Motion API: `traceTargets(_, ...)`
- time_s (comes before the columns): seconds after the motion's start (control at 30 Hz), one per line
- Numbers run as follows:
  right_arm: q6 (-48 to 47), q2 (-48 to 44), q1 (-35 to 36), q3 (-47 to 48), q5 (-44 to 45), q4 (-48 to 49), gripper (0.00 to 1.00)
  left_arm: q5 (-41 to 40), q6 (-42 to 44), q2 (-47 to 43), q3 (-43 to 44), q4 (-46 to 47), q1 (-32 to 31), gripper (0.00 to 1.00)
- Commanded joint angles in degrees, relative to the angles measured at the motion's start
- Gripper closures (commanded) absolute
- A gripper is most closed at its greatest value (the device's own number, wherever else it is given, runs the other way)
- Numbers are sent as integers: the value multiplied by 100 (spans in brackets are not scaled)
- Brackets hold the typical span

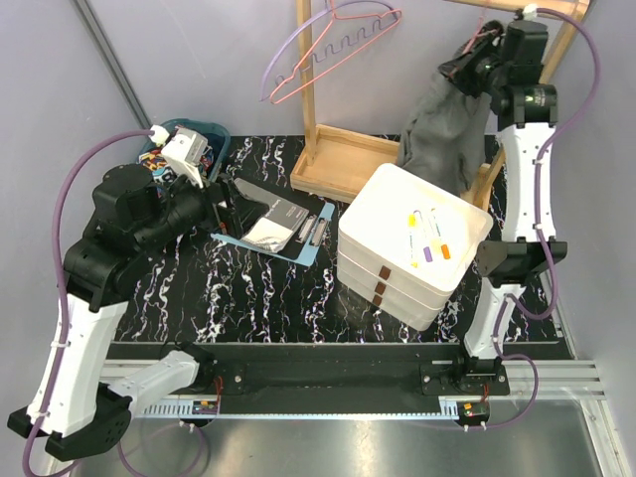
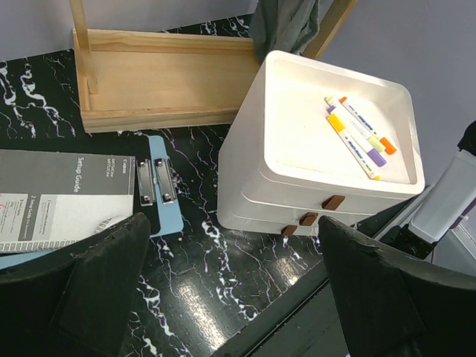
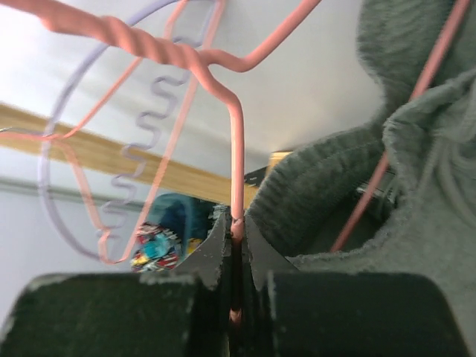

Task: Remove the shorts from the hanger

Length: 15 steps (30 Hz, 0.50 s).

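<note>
The plain grey shorts (image 1: 437, 129) hang from a pink wire hanger (image 3: 236, 149) at the back right, and fill the right side of the right wrist view (image 3: 424, 193). My right gripper (image 1: 467, 70) is up at their top edge, shut on the hanger's pink wire (image 3: 236, 230) just left of the cloth. The multicolour print shorts (image 1: 159, 164) lie in a blue basket (image 1: 204, 134), also seen far off in the right wrist view (image 3: 156, 249). My left gripper (image 1: 224, 204) hovers open above the table (image 2: 238, 282), holding nothing.
A wooden rack (image 1: 343, 164) stands at the back, with a bare pink hanger (image 1: 343, 40) and a purple hanger (image 1: 283, 55) on it. A white drawer stack (image 1: 412, 243) holds markers (image 2: 357, 134). A blue clipboard with a booklet (image 1: 273, 224) lies at centre left.
</note>
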Motion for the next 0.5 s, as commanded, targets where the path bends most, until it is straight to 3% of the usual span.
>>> traceTargets(0.0,746,-33,524,427,20,1142,100,-1,-79,48,183,175,-19,1)
traceTargets(0.47,2082,293,2026,471,1155,2021,100,-1,-141,-14,280,43,-19,1)
